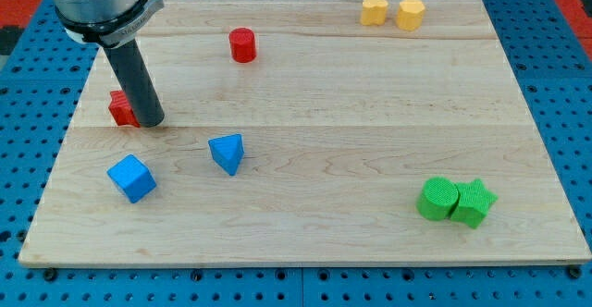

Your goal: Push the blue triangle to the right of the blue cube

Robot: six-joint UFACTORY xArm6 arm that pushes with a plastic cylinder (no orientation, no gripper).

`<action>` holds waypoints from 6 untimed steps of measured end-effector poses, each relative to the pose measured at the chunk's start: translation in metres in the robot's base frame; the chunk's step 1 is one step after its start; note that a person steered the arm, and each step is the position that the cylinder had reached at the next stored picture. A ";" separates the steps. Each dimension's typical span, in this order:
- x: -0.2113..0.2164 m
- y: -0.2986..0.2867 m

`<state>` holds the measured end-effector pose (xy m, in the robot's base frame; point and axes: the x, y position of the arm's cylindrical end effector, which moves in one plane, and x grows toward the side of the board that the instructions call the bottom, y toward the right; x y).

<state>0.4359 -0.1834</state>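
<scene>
The blue triangle [228, 152] lies on the wooden board at the lower left of middle. The blue cube [131, 178] sits to its left and slightly lower, about a hand's width away. My tip [151, 122] stands on the board above the blue cube and up-left of the blue triangle, apart from both. It is right beside a red block [119, 109], which the rod partly hides.
A red cylinder [242, 45] stands at the upper middle-left. Two yellow blocks [374, 10] [411, 14] sit at the top right edge. A green cylinder [437, 200] and a green star-shaped block [474, 202] touch at the lower right. The board's edge [296, 259] runs along the bottom.
</scene>
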 end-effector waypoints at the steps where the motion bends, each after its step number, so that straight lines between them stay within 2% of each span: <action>1: 0.000 0.000; 4: -0.004 0.005; 6: 0.014 0.119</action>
